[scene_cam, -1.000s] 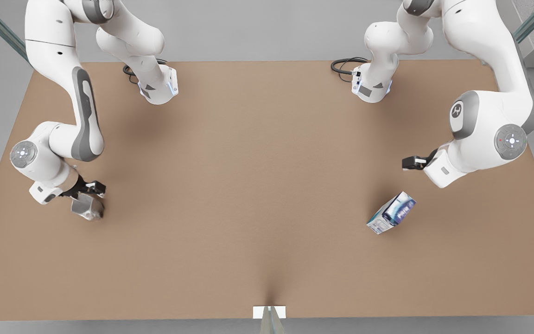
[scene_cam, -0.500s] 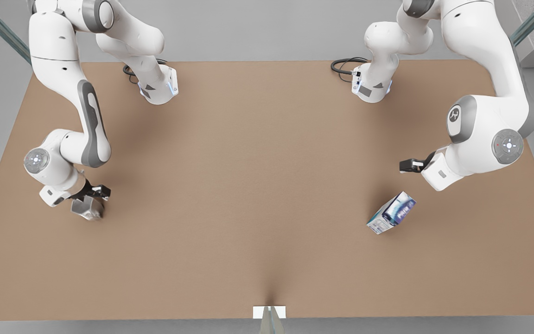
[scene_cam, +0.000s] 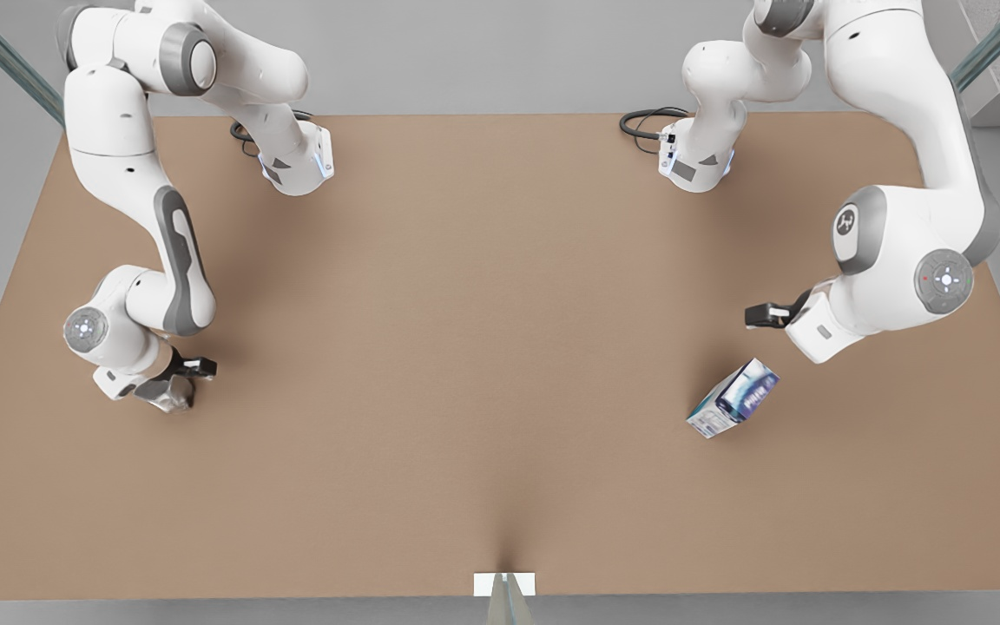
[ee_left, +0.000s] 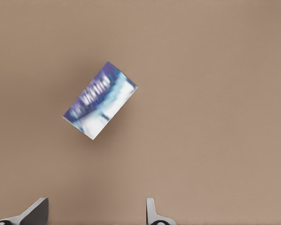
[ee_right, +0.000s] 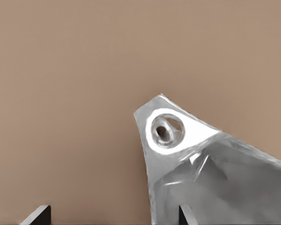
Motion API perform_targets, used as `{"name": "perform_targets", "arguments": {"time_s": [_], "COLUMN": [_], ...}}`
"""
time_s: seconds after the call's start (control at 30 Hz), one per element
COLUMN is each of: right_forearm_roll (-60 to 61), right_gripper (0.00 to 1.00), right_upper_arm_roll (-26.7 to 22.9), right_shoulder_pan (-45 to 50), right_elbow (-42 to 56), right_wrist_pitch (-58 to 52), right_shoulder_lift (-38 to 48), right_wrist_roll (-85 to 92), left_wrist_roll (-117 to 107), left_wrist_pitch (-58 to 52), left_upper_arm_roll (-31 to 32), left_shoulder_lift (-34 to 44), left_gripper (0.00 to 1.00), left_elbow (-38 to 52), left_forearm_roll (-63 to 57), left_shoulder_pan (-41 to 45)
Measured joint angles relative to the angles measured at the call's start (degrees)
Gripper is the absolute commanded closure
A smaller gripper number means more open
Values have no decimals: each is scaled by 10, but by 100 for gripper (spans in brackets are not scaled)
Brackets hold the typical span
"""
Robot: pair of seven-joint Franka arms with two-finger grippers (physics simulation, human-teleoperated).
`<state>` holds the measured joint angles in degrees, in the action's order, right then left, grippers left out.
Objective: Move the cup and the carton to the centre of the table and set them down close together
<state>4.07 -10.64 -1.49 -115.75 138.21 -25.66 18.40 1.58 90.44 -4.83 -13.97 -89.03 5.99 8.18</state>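
The table point(scene_cam: 483, 347), a broad light-brown surface, is seen with its centre bare and both task objects lying far out toward opposite ends. The two arms are mounted at the far edge.

The carton point(scene_cam: 733, 398) lies on its side at the front view's right, skewed to the table's edges; in the left wrist view it point(ee_left: 100, 100) is seen lying flat, apart from the fingertips point(ee_left: 35, 212). The left gripper point(scene_cam: 765, 314) is held above the table just beyond the carton, not touching it, with its jaws spread wide.

The cup point(scene_cam: 168, 392) lies at the front view's left, and appears tipped over, its narrow base point(ee_right: 167, 129) being turned toward the right wrist camera. The right gripper point(scene_cam: 183, 373) is placed low over it, jaws apart, with one fingertip point(ee_right: 187, 215) at the cup's wall; no closure is seen.

The step in hand is judged to be the approach for both grasps. Next, the right jaws need closing squarely across the faceted wall, and the left gripper must be turned to match the carton's skew before descent.
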Motion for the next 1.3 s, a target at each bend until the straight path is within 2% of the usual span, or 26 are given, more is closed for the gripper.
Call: {"name": "perform_targets", "arguments": {"time_s": [0.17, 0.3, 0.37, 0.43, 0.9, 0.93, 0.97, 1.1, 1.3], "right_forearm_roll": [30, 34, 53, 52, 46, 45, 45, 46, 46], "right_gripper": [0, 0, 0, 0, 0, 37, 79, 79, 79], "right_upper_arm_roll": [0, -1, -8, -11, -19, -19, -19, -19, -22], "right_shoulder_pan": [9, 15, 15, 11, -4, -4, -4, -4, -5], "right_elbow": [5, 25, 45, 63, 19, 19, 21, 24, 26], "right_wrist_pitch": [1, 1, 1, 0, -3, -4, -4, -3, -4], "right_shoulder_lift": [-17, -35, -52, -62, -31, -31, -32, -32, -32], "right_wrist_roll": [111, 118, 119, 130, 197, 218, 252, 342, 360], "left_wrist_roll": [-7, 8, 217, 282, 303, 303, 303, 302, 301], "left_wrist_pitch": [0, 62, 69, 70, 149, 149, 149, 147, 141], "left_upper_arm_roll": [-1, 1, 4, 14, 12, 11, 11, 11, 11], "left_shoulder_lift": [-1, -16, -18, -24, -72, -72, -72, -73, -72], "left_gripper": [0, 0, 0, 0, 0, 0, 0, 0, 0], "left_elbow": [-3, -4, -9, -15, -1, -1, -1, -1, 0], "left_forearm_roll": [-1, -2, -1, 0, 8, 9, 10, 11, 11], "left_shoulder_pan": [0, -1, 0, 14, 16, 16, 16, 16, 17]}}
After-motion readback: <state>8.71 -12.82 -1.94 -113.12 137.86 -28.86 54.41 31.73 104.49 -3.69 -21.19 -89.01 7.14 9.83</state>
